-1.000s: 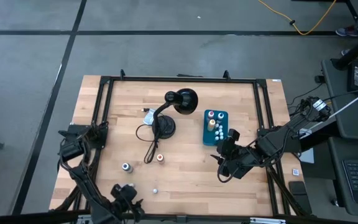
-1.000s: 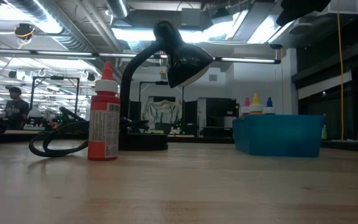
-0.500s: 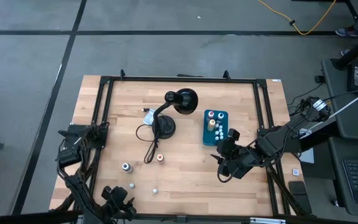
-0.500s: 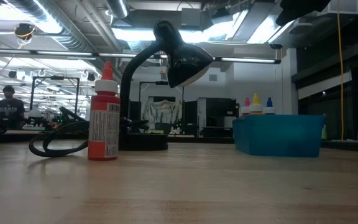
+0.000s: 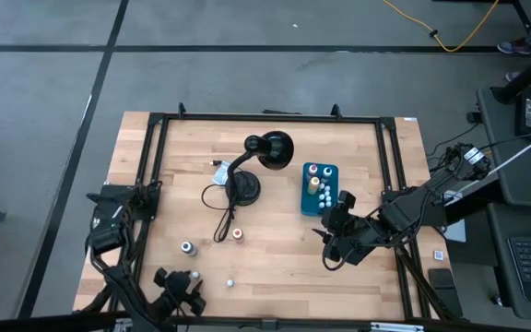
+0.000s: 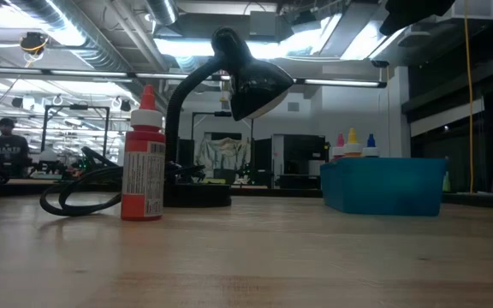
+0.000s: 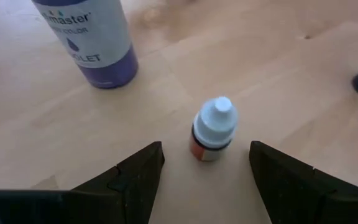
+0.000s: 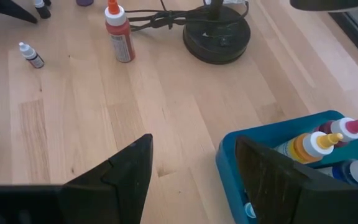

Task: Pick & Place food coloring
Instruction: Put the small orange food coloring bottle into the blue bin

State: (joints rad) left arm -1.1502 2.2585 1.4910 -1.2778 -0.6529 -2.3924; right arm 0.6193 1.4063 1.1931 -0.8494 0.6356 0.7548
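A tiny white-capped food coloring bottle (image 7: 213, 127) (image 5: 194, 275) stands upright on the wooden table. My left gripper (image 7: 205, 180) (image 5: 184, 282) is open, low at the near left, one finger on each side of the bottle and just short of it, touching nothing. A violet bottle (image 7: 92, 40) (image 5: 186, 247) stands beyond it. A red bottle (image 5: 238, 234) (image 6: 145, 154) and another tiny one (image 5: 230, 283) stand nearby. The teal box (image 5: 320, 187) holds several bottles. My right gripper (image 8: 191, 180) (image 5: 333, 244) hangs open above the table beside the box.
The black desk lamp (image 5: 267, 150), with its round base (image 5: 244, 189) and looped cord (image 5: 218, 207), stands mid-table between the loose bottles and the teal box. A black frame (image 5: 155, 157) runs around the tabletop. Bare wood lies between the loose bottles and the box.
My left gripper has sunk toward the table at the near left and tipped at the wrist. It has moved forward a little from the near edge, and the tiny white-capped bottle now shows from above. The bottles and my right arm have kept still.
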